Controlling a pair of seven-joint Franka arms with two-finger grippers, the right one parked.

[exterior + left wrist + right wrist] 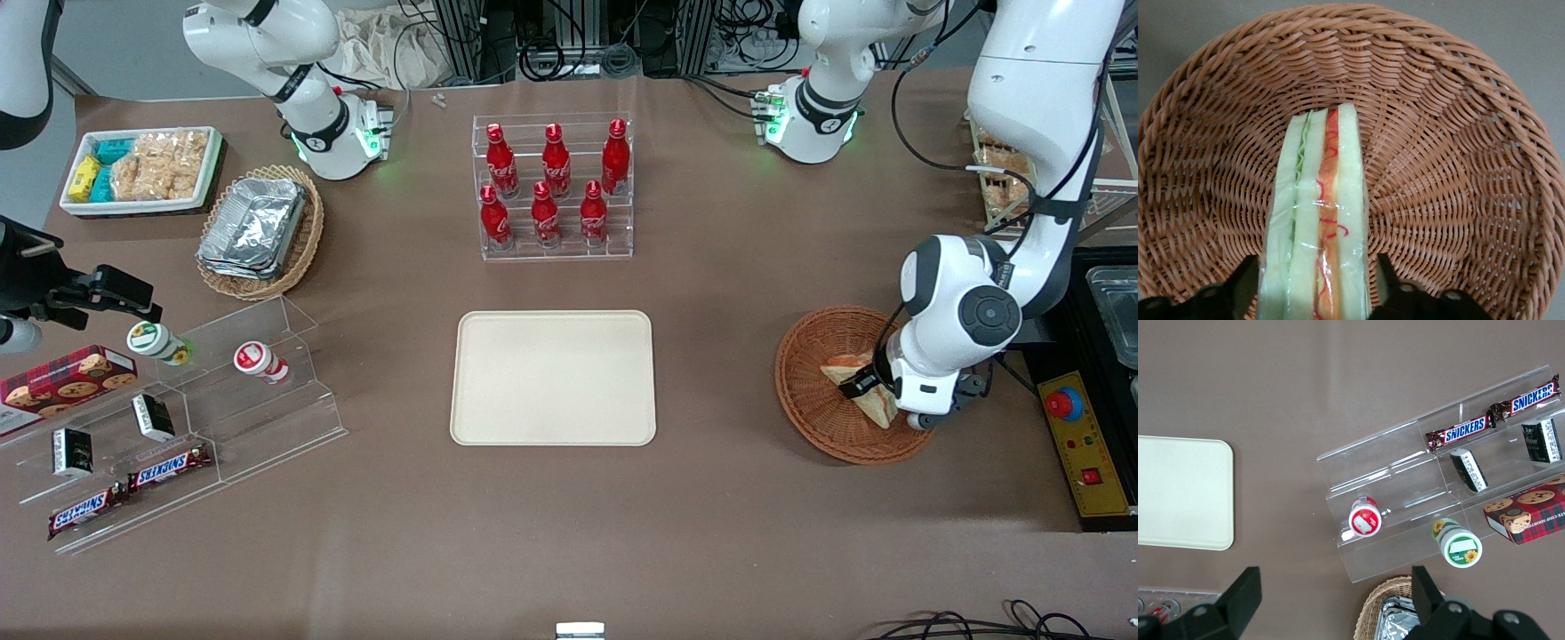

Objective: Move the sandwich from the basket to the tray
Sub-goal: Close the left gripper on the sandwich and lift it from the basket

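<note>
Claw (1315, 293) down in basket (1458, 133), fingers flanking sandwich (1318, 220) standing on edge; grip unconfirmed; long axis runs away from claw.

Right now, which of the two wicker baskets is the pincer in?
The reddish-brown basket holding the sandwich, where the pincer straddles the wedge; the tan basket holds foil containers.

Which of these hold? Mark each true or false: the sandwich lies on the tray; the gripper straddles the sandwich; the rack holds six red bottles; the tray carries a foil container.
1. The triangular pale-bread sandwich lies on the cream rectangular tray. False: it is in the round reddish-brown wicker basket.
2. The left gripper has a finger on each side of the sandwich. True.
3. The clear rack holds six red bottles. True.
4. The tray carries a foil container. False: nothing lies on it.
</note>
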